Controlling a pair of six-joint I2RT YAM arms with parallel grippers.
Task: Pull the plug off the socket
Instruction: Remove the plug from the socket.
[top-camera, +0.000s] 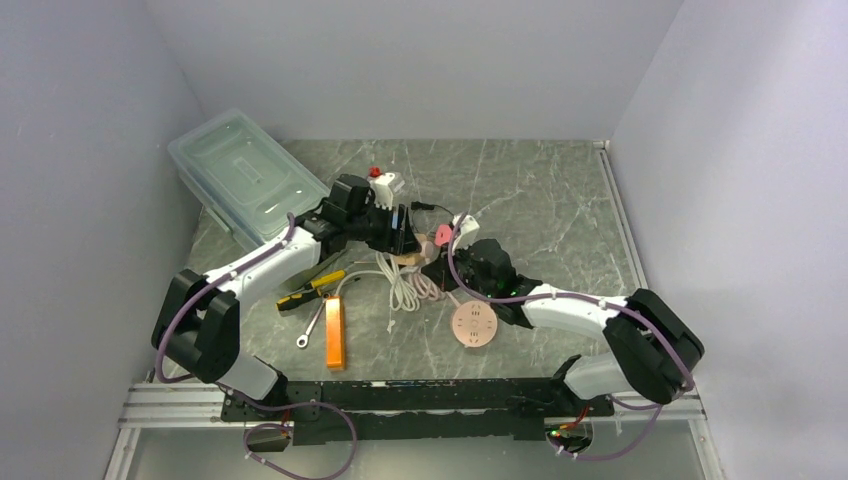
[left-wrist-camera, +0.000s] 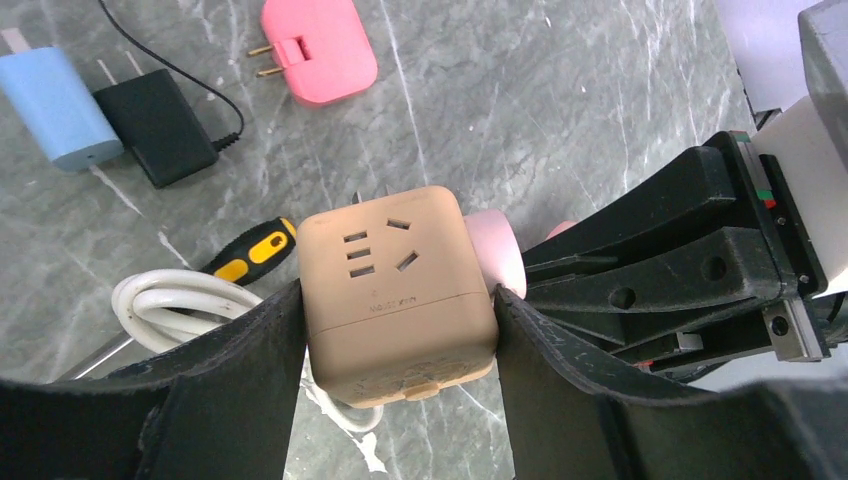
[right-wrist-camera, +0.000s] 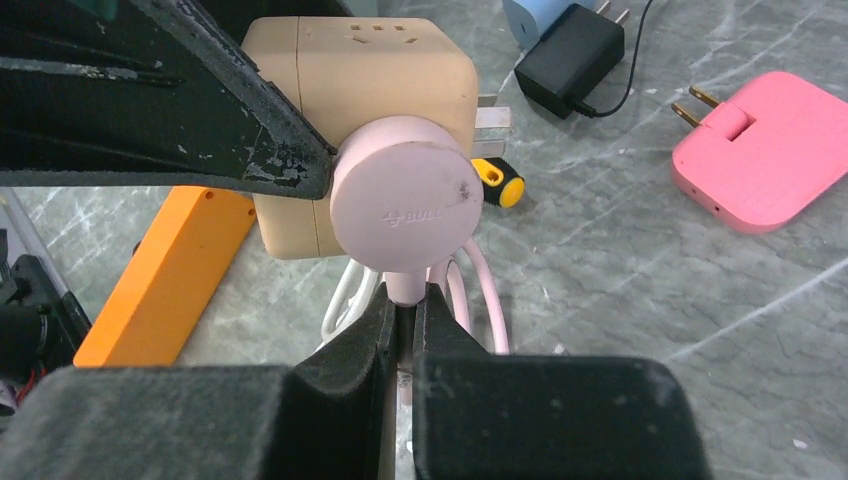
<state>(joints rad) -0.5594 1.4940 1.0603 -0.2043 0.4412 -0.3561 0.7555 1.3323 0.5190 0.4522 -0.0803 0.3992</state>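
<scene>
A tan cube socket (left-wrist-camera: 395, 290) is held well above the table, and my left gripper (left-wrist-camera: 397, 312) is shut on its two sides. A round pink plug (right-wrist-camera: 405, 200) is seated in the socket's side face (right-wrist-camera: 330, 60). In the left wrist view the plug (left-wrist-camera: 490, 245) pokes out to the right of the cube. My right gripper (right-wrist-camera: 405, 300) is shut on the plug's pink neck, right below the round head. Pink cable loops (right-wrist-camera: 490, 300) hang down behind the fingers. From above, both grippers meet at the socket (top-camera: 405, 257) mid-table.
A pink flat adapter (left-wrist-camera: 318, 50), a black charger (left-wrist-camera: 155, 125) and a blue adapter (left-wrist-camera: 55, 110) lie beyond the socket. A yellow-handled screwdriver (left-wrist-camera: 250, 250) and a white cable coil (left-wrist-camera: 170, 300) lie under it. An orange bar (top-camera: 334, 332), a round pink disc (top-camera: 473, 325) and a clear lidded box (top-camera: 245, 175) lie around.
</scene>
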